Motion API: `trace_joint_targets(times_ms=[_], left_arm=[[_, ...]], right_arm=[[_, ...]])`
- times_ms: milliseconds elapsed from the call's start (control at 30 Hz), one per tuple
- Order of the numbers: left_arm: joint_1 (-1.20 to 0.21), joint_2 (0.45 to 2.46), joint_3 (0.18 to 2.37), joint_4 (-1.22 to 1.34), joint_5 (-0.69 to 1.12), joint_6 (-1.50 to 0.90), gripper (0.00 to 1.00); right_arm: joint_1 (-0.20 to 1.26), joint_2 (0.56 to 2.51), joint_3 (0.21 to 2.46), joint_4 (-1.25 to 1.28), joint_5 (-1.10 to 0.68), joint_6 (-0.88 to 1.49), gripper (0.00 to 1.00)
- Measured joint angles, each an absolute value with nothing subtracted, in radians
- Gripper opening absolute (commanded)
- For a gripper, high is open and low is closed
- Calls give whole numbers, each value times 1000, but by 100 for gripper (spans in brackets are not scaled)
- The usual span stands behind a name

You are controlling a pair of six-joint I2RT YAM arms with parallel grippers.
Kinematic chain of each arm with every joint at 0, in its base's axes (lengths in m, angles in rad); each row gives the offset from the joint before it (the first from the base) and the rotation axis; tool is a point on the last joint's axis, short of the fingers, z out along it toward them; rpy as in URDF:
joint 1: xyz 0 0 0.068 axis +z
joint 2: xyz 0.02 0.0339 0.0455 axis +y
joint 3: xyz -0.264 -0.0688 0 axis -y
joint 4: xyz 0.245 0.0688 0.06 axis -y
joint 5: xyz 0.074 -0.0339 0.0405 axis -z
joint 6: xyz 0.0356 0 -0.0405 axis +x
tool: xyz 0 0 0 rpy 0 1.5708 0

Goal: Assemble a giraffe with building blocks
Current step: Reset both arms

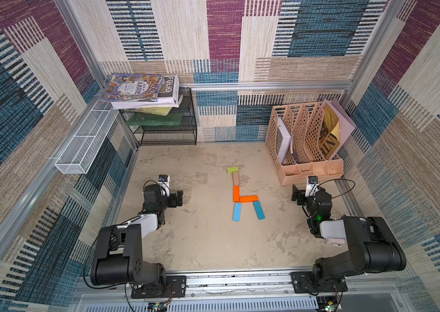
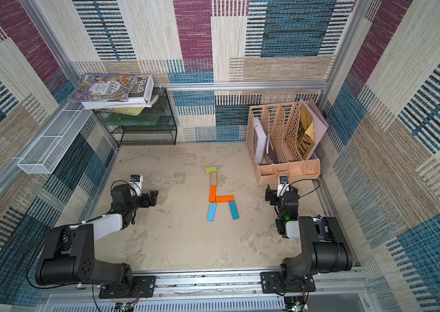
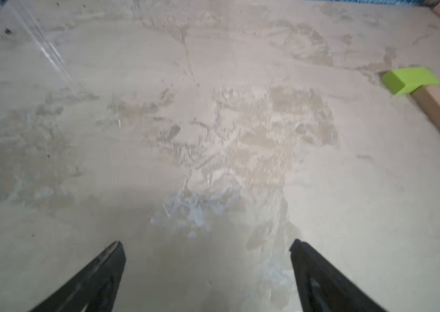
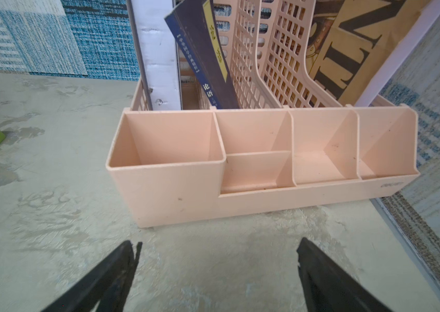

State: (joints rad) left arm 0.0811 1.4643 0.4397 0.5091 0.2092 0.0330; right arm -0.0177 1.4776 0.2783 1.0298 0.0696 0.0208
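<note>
Beige tabletop [image 1: 200, 243], left gripper [image 1: 179, 198], right gripper [image 1: 296, 193] low, splayed, flanking giraffe [image 1: 236, 193]

We read "FOLIO" on a book [image 1: 169, 86] atop the black rack [image 1: 186, 127], and a large "N" on the magazine [image 4: 353, 51] in the pink file holder [image 4: 267, 205].

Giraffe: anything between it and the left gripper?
Nothing visible. Only bare tabletop lies between the left gripper, jaws open, and the giraffe; the pink file organiser stands past the giraffe.
</note>
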Motion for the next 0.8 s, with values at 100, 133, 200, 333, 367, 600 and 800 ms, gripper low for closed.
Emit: trace_joint_targets(times_ms=[100,133,200,333,367,600,800], left_arm=[[72,1499,426,612,210,33,99],[70,1505,434,617,210,33,99],[70,1518,470,622,213,33,99],[69,1522,486,641,216,37,99],[67,1522,487,635,209,36,99],[62,1521,491,631,158,26,99],[62,1521,491,631,152,25,99]], right_arm=[[-25,1479,282,1031,54,19,96],[-28,1479,282,1031,47,19,96],[-30,1479,282,1031,44,19,96],[-27,1479,283,1031,41,19,96],[-20,1479,284,1030,44,18,96],[-6,1480,286,1031,72,12,96],[-13,1483,292,1031,70,12,96]])
